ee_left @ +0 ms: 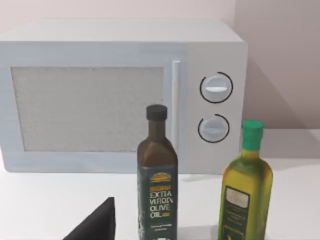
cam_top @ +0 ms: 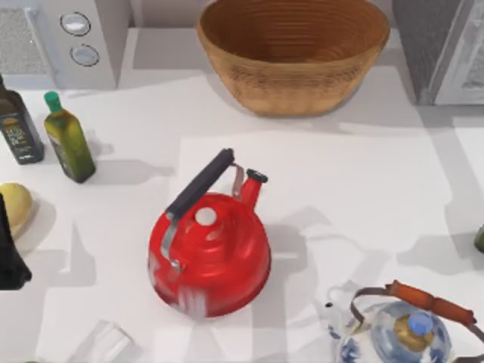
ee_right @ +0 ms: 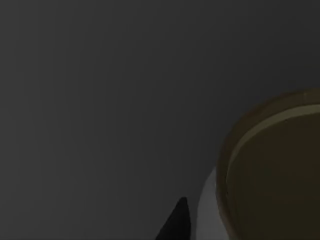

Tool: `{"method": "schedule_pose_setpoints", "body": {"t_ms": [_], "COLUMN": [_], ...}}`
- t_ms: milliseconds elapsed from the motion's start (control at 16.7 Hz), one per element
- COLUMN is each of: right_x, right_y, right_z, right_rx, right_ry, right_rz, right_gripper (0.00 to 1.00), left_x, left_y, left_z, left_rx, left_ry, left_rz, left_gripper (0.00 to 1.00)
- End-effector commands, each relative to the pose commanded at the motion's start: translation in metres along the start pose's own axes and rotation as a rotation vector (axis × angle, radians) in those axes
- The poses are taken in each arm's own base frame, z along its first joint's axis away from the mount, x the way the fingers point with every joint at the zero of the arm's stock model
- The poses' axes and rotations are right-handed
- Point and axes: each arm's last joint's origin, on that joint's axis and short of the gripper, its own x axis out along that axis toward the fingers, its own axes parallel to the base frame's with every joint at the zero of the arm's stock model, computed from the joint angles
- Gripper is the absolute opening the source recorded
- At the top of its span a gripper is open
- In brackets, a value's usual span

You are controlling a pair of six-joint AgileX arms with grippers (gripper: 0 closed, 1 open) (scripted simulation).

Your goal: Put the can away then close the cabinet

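Your left gripper (cam_top: 11, 249) sits at the left edge of the tabletop (cam_top: 340, 189); you cannot tell whether it is released or clenched. Just beside it, towards the far edge, lies a pale yellow rounded thing (cam_top: 15, 208). Beyond that stand two bottles near the far left corner. The dark one (cam_top: 19, 128) has a black cap and a label reading "OLIVE OIL" under a word like "EXTRA" (the line between is too blurred to read). The green-capped oil bottle (cam_top: 68, 140) is just beside it, its label unreadable. Behind both is a white microwave (cam_top: 83, 38) with two round dials. A red kettle (cam_top: 212, 253) stands mid-tabletop, a wicker basket (cam_top: 295, 53) at the far edge, and a blue-and-white teapot (cam_top: 401, 333) at the near right corner. Your right arm's wrist view is dark, so you cannot tell its grip, nor where the can is.
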Motion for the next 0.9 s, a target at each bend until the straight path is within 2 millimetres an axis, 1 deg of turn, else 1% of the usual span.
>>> {"method": "schedule_pose_setpoints", "body": {"t_ms": [540, 600, 900], "right_x": [0.0, 0.0, 0.0], "right_y": [0.0, 0.0, 0.0], "right_z": [0.0, 0.0, 0.0], "right_rx": [0.0, 0.0, 0.0], "right_ry": [0.0, 0.0, 0.0], "right_rz": [0.0, 0.0, 0.0], "right_gripper": [0.98, 1.0, 1.0], "left_x": [0.0, 0.0, 0.0], "left_y": [0.0, 0.0, 0.0], "left_z": [0.0, 0.0, 0.0], "left_rx": [0.0, 0.0, 0.0], "left_ry": [0.0, 0.0, 0.0], "left_rz": [0.0, 0.0, 0.0], "left_gripper": [1.0, 1.0, 1.0]}}
